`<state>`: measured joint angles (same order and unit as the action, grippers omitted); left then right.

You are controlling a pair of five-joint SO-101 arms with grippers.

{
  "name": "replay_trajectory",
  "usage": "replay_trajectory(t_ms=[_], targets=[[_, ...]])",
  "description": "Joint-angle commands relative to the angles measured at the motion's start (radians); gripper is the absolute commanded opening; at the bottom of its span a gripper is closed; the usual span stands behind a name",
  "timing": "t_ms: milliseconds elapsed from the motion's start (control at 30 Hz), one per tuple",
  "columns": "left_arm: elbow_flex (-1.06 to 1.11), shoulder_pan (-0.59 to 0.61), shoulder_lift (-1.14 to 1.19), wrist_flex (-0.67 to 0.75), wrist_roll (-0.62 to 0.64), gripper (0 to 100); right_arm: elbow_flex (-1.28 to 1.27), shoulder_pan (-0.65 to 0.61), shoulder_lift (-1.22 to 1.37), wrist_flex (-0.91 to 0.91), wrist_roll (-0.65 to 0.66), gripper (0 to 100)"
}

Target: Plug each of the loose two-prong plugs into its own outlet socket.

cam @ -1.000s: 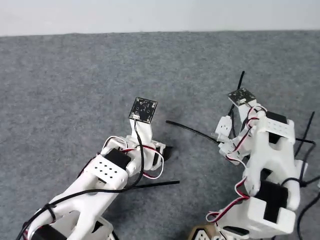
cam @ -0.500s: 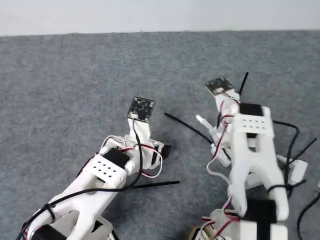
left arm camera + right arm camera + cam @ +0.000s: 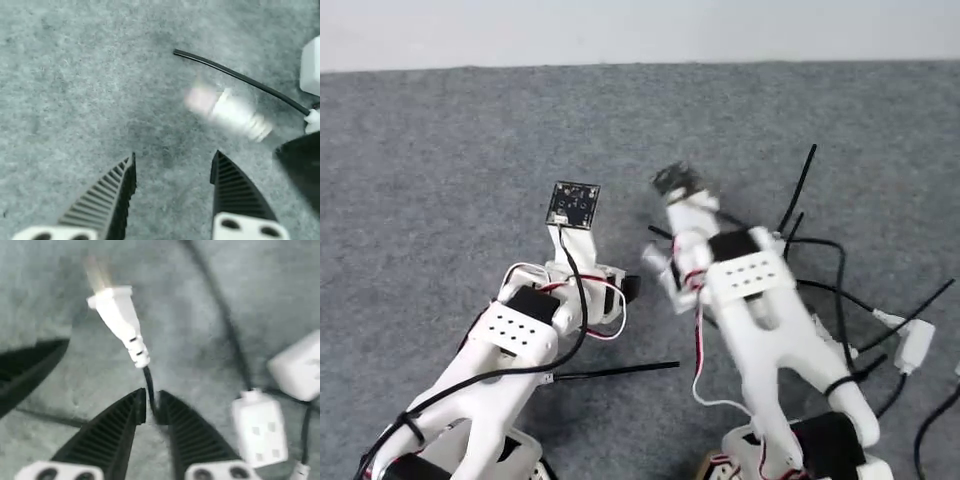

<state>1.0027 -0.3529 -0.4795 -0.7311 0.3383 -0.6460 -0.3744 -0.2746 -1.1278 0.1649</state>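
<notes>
Your right gripper has its fingers pinched on the black cord just behind the white plug, held well apart from the outlet socket. Your left gripper, farther from the outlet socket, has its fingers spread over the grey carpet.
</notes>
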Motion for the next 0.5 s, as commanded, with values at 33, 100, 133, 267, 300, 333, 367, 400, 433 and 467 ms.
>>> replay_trajectory(t_ms=[33,100,133,267,300,333,367,400,433,467], targets=[[-0.050,0.008,-0.028,-0.003,-0.008,23,-0.003,0.018,-0.056,0.018,0.091,28.2],[-0.048,0.006,-0.029,-0.003,-0.008,23,0.003,0.076,-0.064,0.016,0.127,28.8],[-0.048,0.006,-0.029,-0.003,-0.008,23,0.005,0.113,-0.065,0.016,0.143,28.8],[-0.047,0.008,-0.026,-0.003,-0.008,23,0.000,0.251,-0.048,0.027,0.226,28.8],[-0.047,0.008,-0.025,-0.002,-0.008,23,-0.003,0.274,-0.035,0.030,0.244,28.8],[-0.047,0.008,-0.023,-0.002,-0.008,23,-0.008,0.289,-0.016,0.036,0.255,28.8],[-0.047,0.008,-0.023,-0.002,-0.008,23,-0.015,0.298,0.004,0.042,0.267,28.8],[-0.047,0.008,-0.023,-0.002,-0.008,23,-0.020,0.300,0.027,0.047,0.275,28.8],[-0.047,0.006,-0.023,-0.002,-0.008,23,-0.025,0.300,0.053,0.051,0.285,28.8],[-0.047,0.006,-0.021,-0.002,-0.008,23,-0.026,0.298,0.081,0.054,0.301,28.8]])
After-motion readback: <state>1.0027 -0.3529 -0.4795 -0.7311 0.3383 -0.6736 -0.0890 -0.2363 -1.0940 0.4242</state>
